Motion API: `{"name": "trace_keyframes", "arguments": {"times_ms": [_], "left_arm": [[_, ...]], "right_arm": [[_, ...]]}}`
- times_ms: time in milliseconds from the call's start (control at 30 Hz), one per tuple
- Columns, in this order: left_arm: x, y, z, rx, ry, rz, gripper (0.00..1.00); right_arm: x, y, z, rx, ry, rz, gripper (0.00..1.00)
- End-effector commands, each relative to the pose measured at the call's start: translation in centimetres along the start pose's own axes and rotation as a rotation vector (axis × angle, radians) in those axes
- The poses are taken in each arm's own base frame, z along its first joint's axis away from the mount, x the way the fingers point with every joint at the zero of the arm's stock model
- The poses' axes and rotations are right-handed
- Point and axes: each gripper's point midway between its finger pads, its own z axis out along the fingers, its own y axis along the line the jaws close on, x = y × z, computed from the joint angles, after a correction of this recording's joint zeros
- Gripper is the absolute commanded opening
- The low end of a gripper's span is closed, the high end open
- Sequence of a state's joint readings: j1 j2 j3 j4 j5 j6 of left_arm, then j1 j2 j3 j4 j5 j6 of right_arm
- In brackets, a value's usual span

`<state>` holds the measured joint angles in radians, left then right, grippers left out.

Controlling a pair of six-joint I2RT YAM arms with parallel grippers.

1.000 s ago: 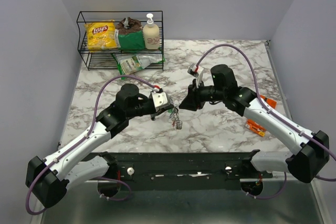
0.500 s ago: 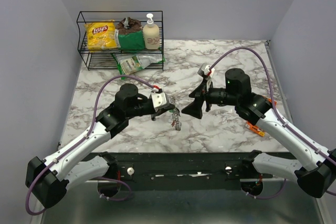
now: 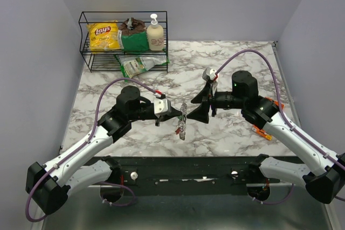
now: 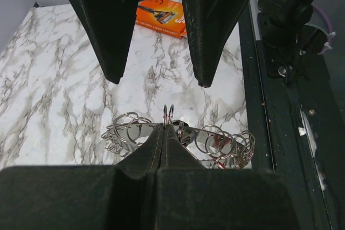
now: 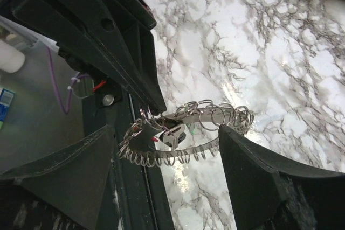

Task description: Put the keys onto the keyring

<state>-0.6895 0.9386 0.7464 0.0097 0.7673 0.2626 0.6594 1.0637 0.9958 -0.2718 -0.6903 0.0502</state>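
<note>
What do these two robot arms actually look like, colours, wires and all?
The left arm and right arm match: white links, chunky black joints. A purple cable loops along each. The left gripper and right gripper are black, each with two tapering wedge fingers.

The white, grey-veined marble table (image 3: 237, 57) carries a black wire rack (image 3: 102, 62) at its far left corner, well beyond the left gripper (image 3: 177, 113) and off to its left. A green-and-white packet (image 3: 141, 64) lies at the rack's foot, jutting out from under the shelf toward that gripper. A flat orange packet (image 3: 262, 131) lies on the marble well behind the right gripper (image 3: 190, 108), just beside that arm's forearm, near the table's right edge.
</note>
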Motion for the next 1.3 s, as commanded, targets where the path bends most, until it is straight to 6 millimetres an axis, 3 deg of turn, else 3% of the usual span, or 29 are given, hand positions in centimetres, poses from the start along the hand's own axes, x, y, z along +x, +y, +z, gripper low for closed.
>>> {"name": "trace_keyframes", "arguments": {"times_ms": [0,433,600,1267], "left_arm": [[-2.9,-1.2,-0.1,0.069,-0.095,0.062,0.0],[-3.4,-2.1,0.2,0.138,-0.12,0.037,0.0],[-3.5,-1.9,0.3,0.134,-0.118,0.025,0.0],[-3.8,-1.5,0.5,0.117,-0.12,0.011,0.0]], "right_arm": [[-1.0,2.4,-0.2,-0.13,-0.033,-0.051,0.81],[-1.6,4.6,-0.9,-0.241,-0.036,-0.055,0.67],[-1.1,3.9,-0.6,-0.212,-0.027,-0.042,0.47],[2.4,2.0,1.0,-0.182,0.045,0.024,0.49]]}}
